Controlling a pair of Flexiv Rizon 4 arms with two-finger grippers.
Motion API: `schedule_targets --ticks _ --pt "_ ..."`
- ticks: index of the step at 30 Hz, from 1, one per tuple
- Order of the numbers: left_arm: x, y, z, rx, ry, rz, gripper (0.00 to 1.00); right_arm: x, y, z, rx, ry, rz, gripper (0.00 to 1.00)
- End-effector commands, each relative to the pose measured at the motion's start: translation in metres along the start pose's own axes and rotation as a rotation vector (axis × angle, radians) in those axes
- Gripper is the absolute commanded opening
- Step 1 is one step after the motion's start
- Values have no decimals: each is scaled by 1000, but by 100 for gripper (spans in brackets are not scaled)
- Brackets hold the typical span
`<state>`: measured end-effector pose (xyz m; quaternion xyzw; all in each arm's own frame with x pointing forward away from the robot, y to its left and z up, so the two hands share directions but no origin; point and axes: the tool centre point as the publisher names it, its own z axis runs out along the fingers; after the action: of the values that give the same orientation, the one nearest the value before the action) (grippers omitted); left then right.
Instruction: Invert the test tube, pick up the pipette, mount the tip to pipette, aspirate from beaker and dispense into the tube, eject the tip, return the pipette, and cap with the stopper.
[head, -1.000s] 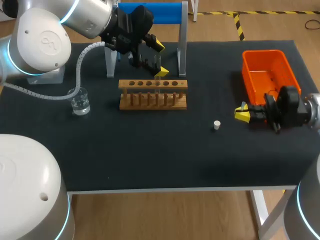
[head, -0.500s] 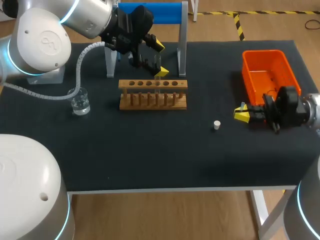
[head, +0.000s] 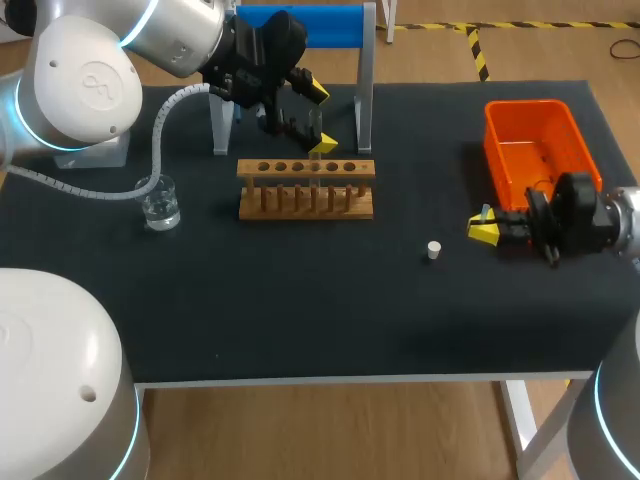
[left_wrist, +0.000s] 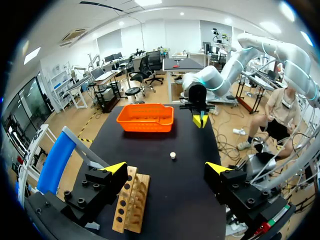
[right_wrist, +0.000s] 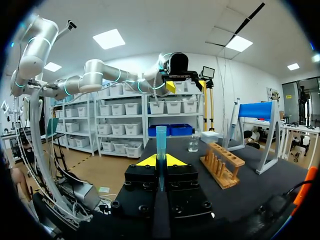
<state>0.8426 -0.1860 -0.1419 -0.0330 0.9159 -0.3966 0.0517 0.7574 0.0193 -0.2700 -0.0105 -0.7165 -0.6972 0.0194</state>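
My left gripper (head: 321, 118) hangs open high above the wooden tube rack (head: 306, 187). A thin clear tube (head: 315, 130) seems to stand in the rack, seen between its yellow tips. In the left wrist view the rack (left_wrist: 131, 200) lies beside one finger (left_wrist: 115, 168), and no tube shows there. My right gripper (head: 485, 230), well above the table's right side, is shut on a blue pipette tip (right_wrist: 161, 145). The white stopper (head: 433, 250) lies on the mat to that gripper's left. A glass beaker (head: 160, 203) stands at the left. The pipette (right_wrist: 231, 125) hangs on the blue-topped stand (head: 300, 25).
An orange bin (head: 530, 150) sits at the back right, just behind my right gripper. The stand's grey posts (head: 366, 80) rise right behind the rack. A grey hose (head: 150, 150) from my left arm curves over the beaker.
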Motion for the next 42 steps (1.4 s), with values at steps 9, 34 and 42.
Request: schedule_targets --ticks 9,34,42 --pt "-15 39 -29 -61 -73 -106 100 0 0 -1 0 2 0 0" --pt "-48 129 -88 -168 -333 -441 100 0 0 -1 0 2 0 0" --pt "-57 139 -91 -181 -439 -539 100 0 0 -1 0 2 0 0"
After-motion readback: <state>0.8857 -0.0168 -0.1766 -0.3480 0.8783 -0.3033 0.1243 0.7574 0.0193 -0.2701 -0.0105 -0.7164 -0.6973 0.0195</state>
